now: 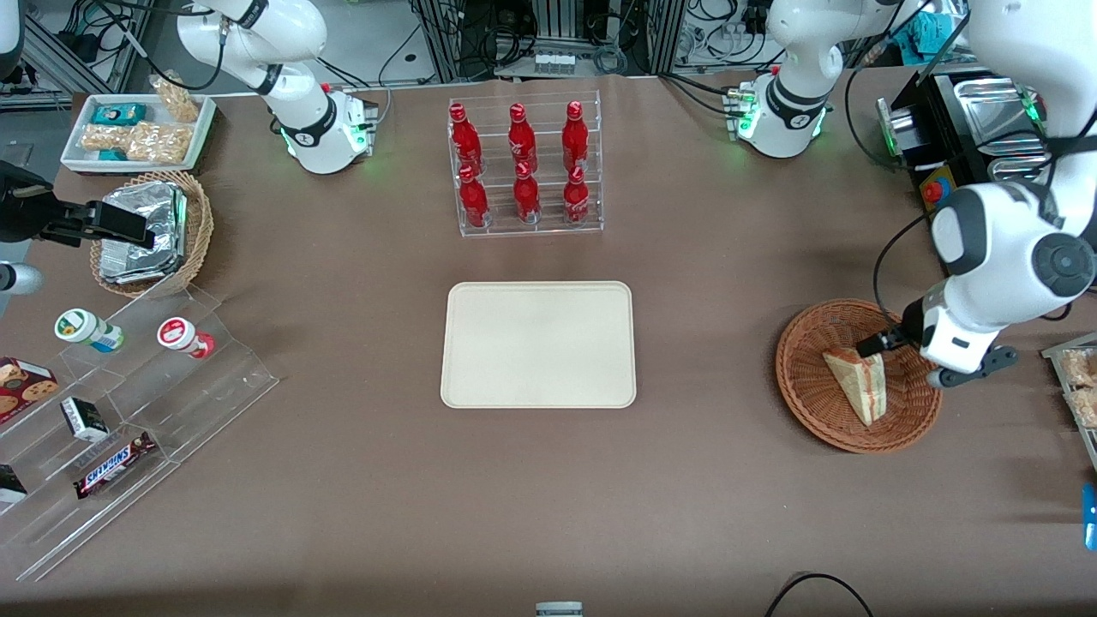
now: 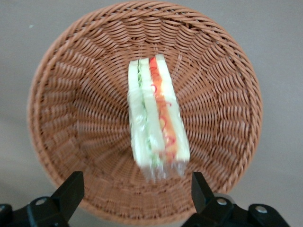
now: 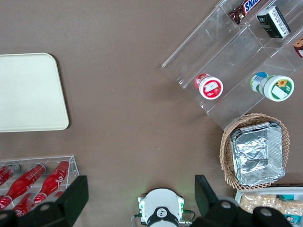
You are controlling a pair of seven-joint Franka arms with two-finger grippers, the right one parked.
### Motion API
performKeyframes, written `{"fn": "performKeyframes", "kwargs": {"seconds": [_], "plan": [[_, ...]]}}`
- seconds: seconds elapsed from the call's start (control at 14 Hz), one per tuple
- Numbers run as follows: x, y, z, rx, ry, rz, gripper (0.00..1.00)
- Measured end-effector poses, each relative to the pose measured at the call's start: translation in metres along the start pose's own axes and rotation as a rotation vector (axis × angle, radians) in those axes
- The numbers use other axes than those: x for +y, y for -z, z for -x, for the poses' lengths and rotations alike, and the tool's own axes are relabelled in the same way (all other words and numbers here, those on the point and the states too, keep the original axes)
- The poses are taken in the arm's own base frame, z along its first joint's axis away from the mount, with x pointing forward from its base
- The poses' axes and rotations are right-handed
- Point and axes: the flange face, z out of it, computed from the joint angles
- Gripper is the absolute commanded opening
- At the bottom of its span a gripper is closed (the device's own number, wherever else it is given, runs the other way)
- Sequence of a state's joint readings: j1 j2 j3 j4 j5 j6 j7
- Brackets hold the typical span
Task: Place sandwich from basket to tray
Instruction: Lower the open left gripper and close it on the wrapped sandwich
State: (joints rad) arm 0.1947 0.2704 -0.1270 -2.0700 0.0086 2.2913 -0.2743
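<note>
Black two-finger gripper (image 2: 135, 194) open above triangular white-bread sandwich (image 2: 156, 118) lying in reddish-brown wicker basket (image 2: 52, 109); risk of crushing soft bread, or slipping before cream rectangular tray (image 1: 538, 344).

The gripper (image 2: 135, 196), matt black with fingers spread, hangs over a rough woven wicker basket (image 2: 71, 94) holding a sandwich (image 2: 156, 123) in what looks like glossy clear wrap; the tray (image 1: 538, 344) is smooth and matt.

Triangular white-bread sandwich wedge (image 1: 857, 384) with red and green filling (cut face up) lies inside the shallow reddish-brown round wicker basket (image 1: 810, 390), toward the working arm's end of the table. The flat cream-beige rectangular tray (image 1: 538, 344) sits mid-table, well apart. The gripper (image 1: 891, 341) hovers over the basket, fingers spread wide.
</note>
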Motion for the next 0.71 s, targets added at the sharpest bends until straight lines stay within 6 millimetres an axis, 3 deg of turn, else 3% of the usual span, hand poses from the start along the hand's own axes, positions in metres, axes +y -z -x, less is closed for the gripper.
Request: {"fn": "performKeyframes", "kwargs": {"seconds": [0.14,0.5,0.71], "plan": [[0.001,-0.018,-0.005,0.009,0.001,0.008,1.00],[0.002,-0.038,-0.007,0.030,0.003,0.020,1.00],[-0.001,-0.068,0.002,0.034,0.005,0.026,0.99]]}}
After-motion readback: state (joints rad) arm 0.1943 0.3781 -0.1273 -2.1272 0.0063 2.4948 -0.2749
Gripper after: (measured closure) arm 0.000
